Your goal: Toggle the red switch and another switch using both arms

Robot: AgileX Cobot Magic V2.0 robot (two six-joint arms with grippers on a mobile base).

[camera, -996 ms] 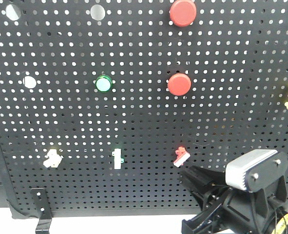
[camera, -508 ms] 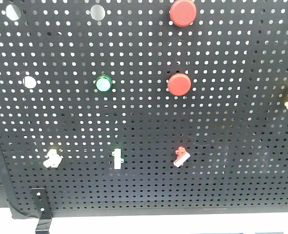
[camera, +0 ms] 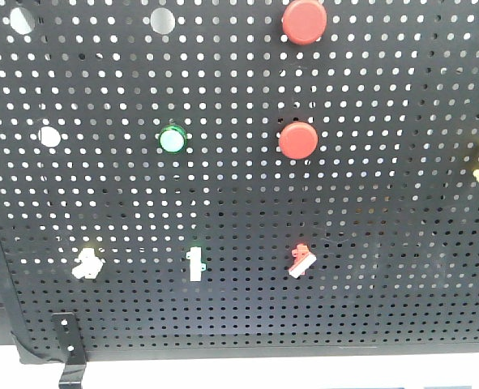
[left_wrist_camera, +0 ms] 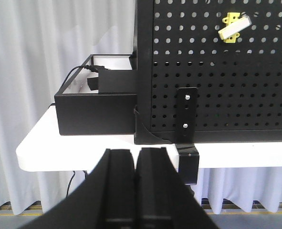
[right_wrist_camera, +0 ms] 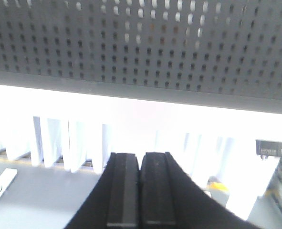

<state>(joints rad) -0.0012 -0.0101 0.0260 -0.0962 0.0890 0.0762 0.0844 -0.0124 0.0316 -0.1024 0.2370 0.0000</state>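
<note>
Plainly, board: the black pegboard [camera: 385, 211] stands upright on a white table [left_wrist_camera: 40, 148], held at its lower left corner by a black bracket [left_wrist_camera: 186, 114], so every control faces the arms.
Red switch: the red switch [camera: 301, 261] sits low on the board, right of centre, its white lever tip slanting down to the left; no arm is near it in the front view.
Another switch: the pale-yellow switch [camera: 85, 264] sits low at the left, on the same row; the left wrist view shows it [left_wrist_camera: 234, 27] up and to the right of that arm, well apart.
Between them: a slim white-and-green switch [camera: 195, 263], not part of the task.
Left gripper: the left gripper [left_wrist_camera: 136, 191] is clenched, pads pressed together with nothing between, hanging low before the table edge.
Right gripper: the right gripper [right_wrist_camera: 140, 191] is likewise pressed closed and empty, below the board's bottom edge.
Judgement: closed fingers suit pushing a small lever; both arms appear parked low, away from the board.
Other fittings: two round red push-buttons [camera: 297, 140], a green lamp button [camera: 173, 138], a black box [left_wrist_camera: 95, 102] at the far left.
Writing: none readable anywhere.
</note>
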